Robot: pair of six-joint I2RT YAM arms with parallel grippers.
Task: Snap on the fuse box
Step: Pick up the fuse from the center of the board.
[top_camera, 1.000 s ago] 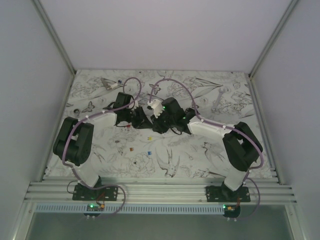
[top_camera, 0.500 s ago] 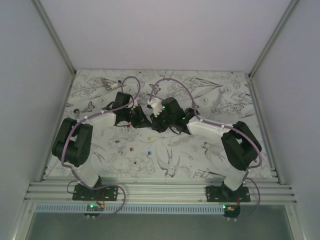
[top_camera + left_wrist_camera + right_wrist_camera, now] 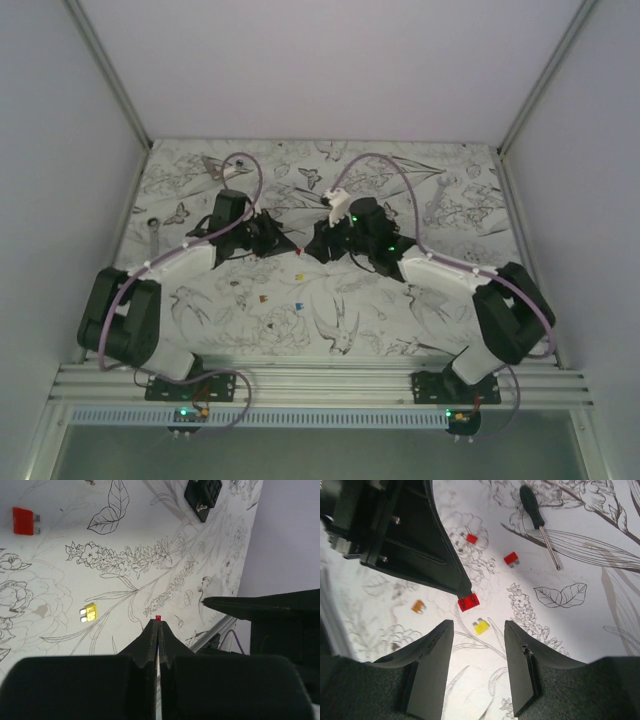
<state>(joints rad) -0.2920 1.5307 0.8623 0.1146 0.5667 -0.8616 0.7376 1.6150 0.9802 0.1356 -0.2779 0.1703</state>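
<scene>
The fuse box (image 3: 202,495) is a small black slotted block lying on the patterned table, at the top of the left wrist view and far from both grippers. I cannot make it out in the top view. My left gripper (image 3: 292,247) is shut on a tiny red fuse (image 3: 468,602), held at its very tips (image 3: 158,618) above the table. My right gripper (image 3: 479,630) is open and empty, facing the left gripper's tips from close by in the table's middle (image 3: 312,248).
Loose fuses lie on the table: yellow (image 3: 481,626), orange (image 3: 418,606), two red (image 3: 510,558) (image 3: 471,538). A black-handled screwdriver (image 3: 535,510) lies beyond them. Wrenches lie at the left (image 3: 153,228) and back right (image 3: 435,200).
Both arms have shifted: the left elbow swung down and left, and the right wrist moved right and back. The two grippers have drawn slightly apart and still face each other.
</scene>
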